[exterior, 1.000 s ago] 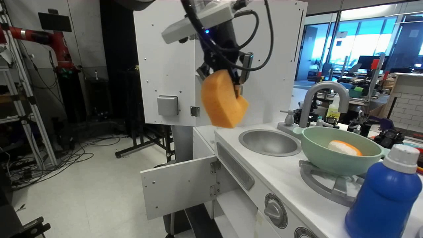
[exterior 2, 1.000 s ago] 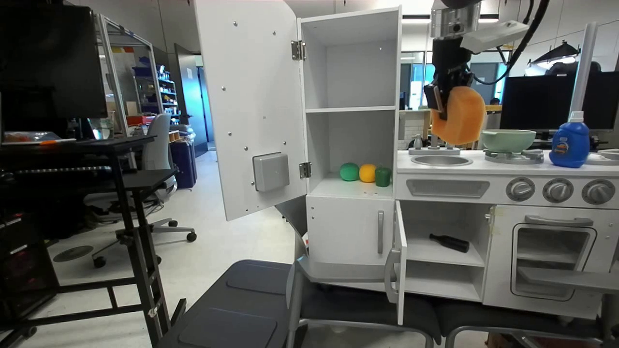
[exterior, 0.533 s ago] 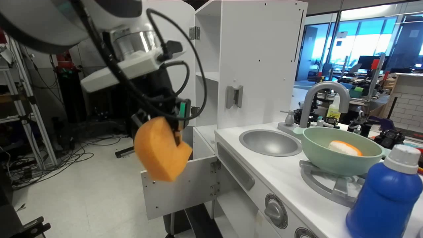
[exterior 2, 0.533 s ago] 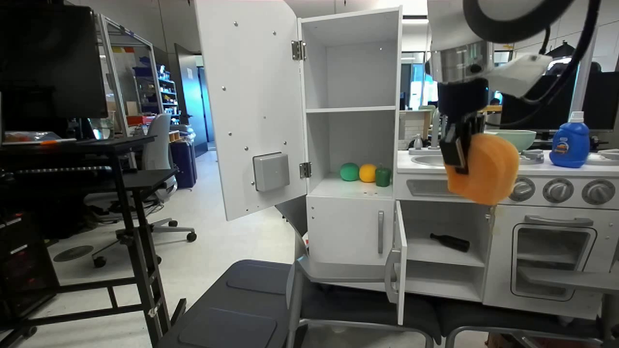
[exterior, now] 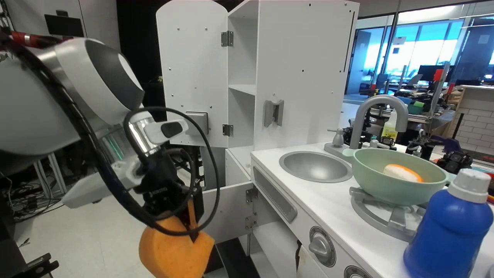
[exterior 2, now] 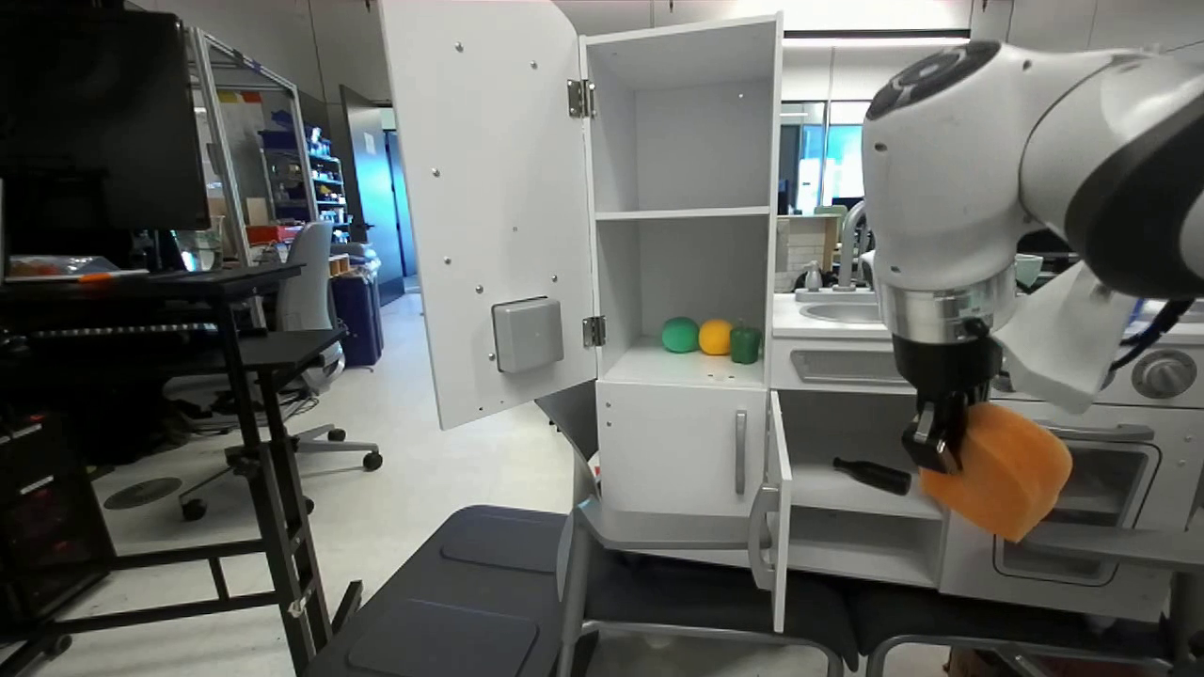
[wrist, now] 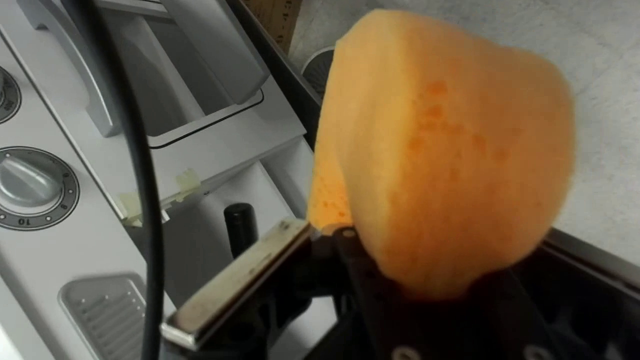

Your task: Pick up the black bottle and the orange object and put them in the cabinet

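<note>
Toward the right edge of the cupboard shelf (exterior 2: pixel 640 366), in an exterior view, you had a green ball (exterior 2: pixel 679 335), a yellow ball (exterior 2: pixel 715 337) and a dark green piece (exterior 2: pixel 745 344). Next, the black bottle (exterior 2: pixel 873 476) lay on the upper shelf (exterior 2: pixel 821 495) of the open cabinet (exterior 2: pixel 832 418), neck toward its left edge. Rightmost, your gripper (exterior 2: pixel 944 458) pinched the orange object (exterior 2: pixel 1016 480) in mid-air.

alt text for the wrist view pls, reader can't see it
The gripper grips an orange object, which fills much of the right half against a pale floor. To its left, one end of the black bottle shows inside the open cabinet, the rest hidden. A black cable crosses in front of the white toy kitchen, with round knobs at the left edge.
</note>
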{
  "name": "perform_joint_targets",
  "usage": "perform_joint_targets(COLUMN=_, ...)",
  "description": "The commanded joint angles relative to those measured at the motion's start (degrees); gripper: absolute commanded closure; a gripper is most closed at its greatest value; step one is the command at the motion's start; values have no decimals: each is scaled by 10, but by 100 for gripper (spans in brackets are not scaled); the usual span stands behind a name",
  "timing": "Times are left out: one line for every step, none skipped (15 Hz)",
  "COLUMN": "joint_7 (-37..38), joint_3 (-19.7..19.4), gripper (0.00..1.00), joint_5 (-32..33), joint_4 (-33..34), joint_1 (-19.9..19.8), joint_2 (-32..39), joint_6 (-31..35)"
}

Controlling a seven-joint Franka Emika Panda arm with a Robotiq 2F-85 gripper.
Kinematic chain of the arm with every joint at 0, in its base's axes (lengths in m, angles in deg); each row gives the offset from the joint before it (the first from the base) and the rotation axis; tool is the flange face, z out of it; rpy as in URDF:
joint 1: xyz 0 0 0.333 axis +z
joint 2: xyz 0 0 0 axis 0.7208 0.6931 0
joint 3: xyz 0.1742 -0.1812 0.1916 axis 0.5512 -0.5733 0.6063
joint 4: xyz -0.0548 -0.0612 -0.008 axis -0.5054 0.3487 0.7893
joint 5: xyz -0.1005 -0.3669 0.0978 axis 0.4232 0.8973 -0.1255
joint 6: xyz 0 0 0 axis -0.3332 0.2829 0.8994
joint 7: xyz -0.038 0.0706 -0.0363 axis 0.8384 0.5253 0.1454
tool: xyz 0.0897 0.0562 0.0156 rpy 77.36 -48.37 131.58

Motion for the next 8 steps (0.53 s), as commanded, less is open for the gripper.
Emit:
perform_joint_targets(joint_7=158, joint_3=-67, gripper=97, joint_5=115, joint_4=90, joint_1=41, joint_2=108, joint_6=45)
perform_joint_targets(joint_7=201, joint_3=-73, gripper=97, joint_5=141, joint_4=107, joint_1=48, joint_2=125, joint_6=44)
perform_joint_targets(joint_7=247, joint_3=-85, gripper=97, joint_5=167, joint_4=130, joint_1=57, joint_2=152, joint_6=51)
perform_joint_targets(joint_7=291, joint_3=-91, gripper=97, joint_5=194, joint_4=154, joint_1=60, joint_2=180, joint_6=53)
perform_joint_targets(joint_7=326, joint_3=-90, gripper=97, joint_5=213, joint_4=172, joint_1=64, joint_2=199, joint_6=46)
perform_joint_targets(joint_7=363, joint_3=-92, gripper=97, joint_5=234, joint_4=190, joint_1=69, joint_2=220, joint_6=43)
perform_joint_targets(joint_7=403, joint_3=-95, gripper=97, joint_5=260, joint_4=213, joint_1=71, joint_2=246, joint_6=44)
perform_joint_targets(joint_7=427, joint_3=-92, gripper=97, joint_5=271, joint_4=228, joint_1=74, joint_2=260, joint_6=35)
